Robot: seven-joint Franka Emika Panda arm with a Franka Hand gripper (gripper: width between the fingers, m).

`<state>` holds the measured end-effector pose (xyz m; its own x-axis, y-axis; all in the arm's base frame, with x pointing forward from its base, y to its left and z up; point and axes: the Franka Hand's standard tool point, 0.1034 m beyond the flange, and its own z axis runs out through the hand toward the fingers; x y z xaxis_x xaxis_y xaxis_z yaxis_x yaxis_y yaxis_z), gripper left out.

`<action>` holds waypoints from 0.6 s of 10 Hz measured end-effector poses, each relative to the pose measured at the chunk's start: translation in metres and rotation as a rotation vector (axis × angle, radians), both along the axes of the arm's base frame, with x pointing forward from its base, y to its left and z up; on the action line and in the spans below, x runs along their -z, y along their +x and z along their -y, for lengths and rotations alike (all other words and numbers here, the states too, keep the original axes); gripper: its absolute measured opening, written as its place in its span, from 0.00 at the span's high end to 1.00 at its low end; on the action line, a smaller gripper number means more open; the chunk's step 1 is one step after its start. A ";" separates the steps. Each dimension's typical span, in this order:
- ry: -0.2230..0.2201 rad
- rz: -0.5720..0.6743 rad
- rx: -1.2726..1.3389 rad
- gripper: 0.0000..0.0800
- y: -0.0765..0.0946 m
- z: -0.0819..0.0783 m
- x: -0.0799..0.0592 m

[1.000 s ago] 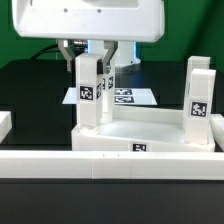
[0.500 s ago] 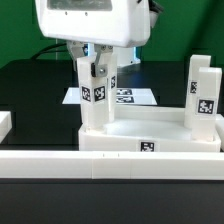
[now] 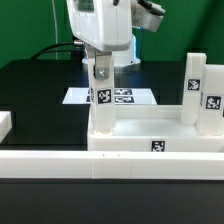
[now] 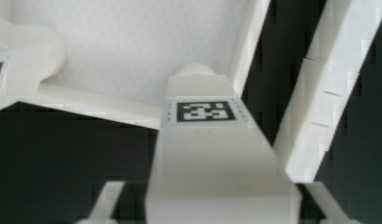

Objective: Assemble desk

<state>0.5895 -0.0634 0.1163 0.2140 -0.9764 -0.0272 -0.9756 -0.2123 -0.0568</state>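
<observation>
My fingers (image 3: 103,68) are clamped on the upper part of a leg (image 3: 102,100), one pad each side; wrist view shows the leg (image 4: 209,150) running straight out between both finger tips, tag facing cam. Leg stands upright in the desk top (image 3: 150,128), w/ two more legs (image 3: 201,95) standing at approx 3 o'clock of mine in the exterior view. Desk top sits on the black surface (image 3: 35,95), a gap short of the white rail (image 3: 60,163) at 6 o'clock; marker board (image 3: 125,97) lies behind at 12. Judging by look: hard plastic, stiff, light, smooth so prob slippery — grip flat faces high up, squeeze firm, no crush risk. Twisting could tip it or drag the top along.
</observation>
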 end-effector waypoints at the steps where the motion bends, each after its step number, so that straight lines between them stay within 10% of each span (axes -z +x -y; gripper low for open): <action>1: -0.001 0.000 -0.012 0.64 0.000 0.000 0.000; 4: 0.004 -0.018 -0.139 0.23 -0.002 -0.005 0.000; 6: -0.015 -0.008 -0.412 0.20 -0.001 -0.006 0.000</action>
<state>0.5886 -0.0571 0.1167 0.5874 -0.8092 -0.0169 -0.8089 -0.5863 -0.0436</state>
